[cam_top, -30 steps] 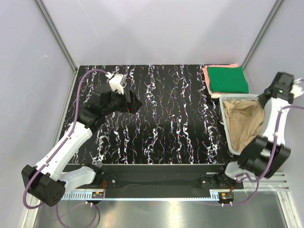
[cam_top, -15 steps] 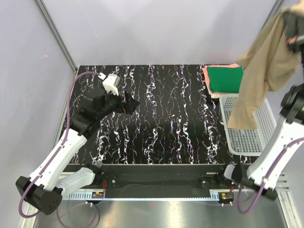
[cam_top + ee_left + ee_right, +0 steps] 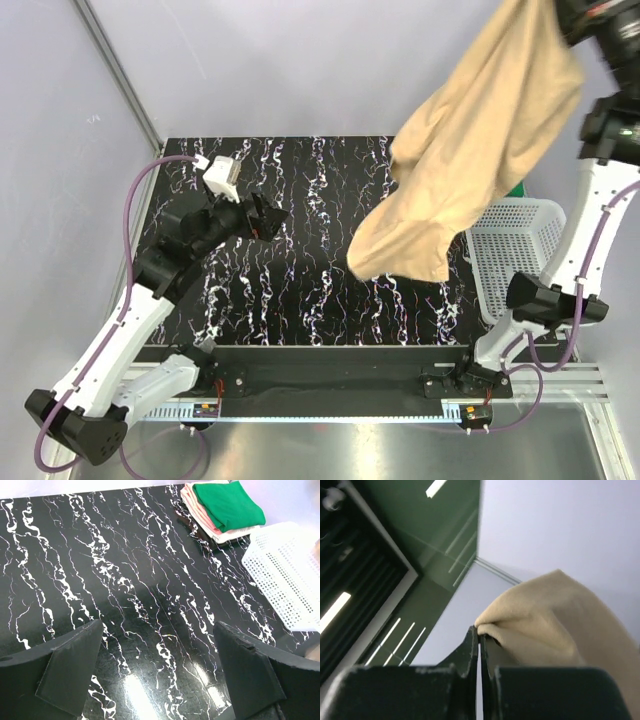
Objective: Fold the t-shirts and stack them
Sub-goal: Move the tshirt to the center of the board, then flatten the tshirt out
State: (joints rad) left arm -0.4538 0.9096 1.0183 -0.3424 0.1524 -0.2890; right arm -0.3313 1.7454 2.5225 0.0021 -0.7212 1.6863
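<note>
High at the top right, my right gripper (image 3: pixel 570 12) is shut on a fold of the tan t-shirt (image 3: pixel 470 150). The shirt hangs in the air over the table's right half, with its lower end near the middle. In the right wrist view the fingertips (image 3: pixel 480 632) pinch the tan cloth (image 3: pixel 555 620). A folded dark green t-shirt (image 3: pixel 227 505) lies on a folded coral-pink one (image 3: pixel 197 510) at the far right corner. The hanging shirt mostly hides them in the top view. My left gripper (image 3: pixel 270 217) hovers open over the left of the table, nothing between its fingers (image 3: pixel 70 675).
The white mesh basket (image 3: pixel 520 260) stands at the table's right edge with nothing in it, and it also shows in the left wrist view (image 3: pixel 285 580). The table is black with white marbling (image 3: pixel 320 290). Grey walls close in the left, back and right.
My right arm has lifted the tan t-shirt out of the basket and swung it up and to the left. The left arm has drawn slightly left, still open.
</note>
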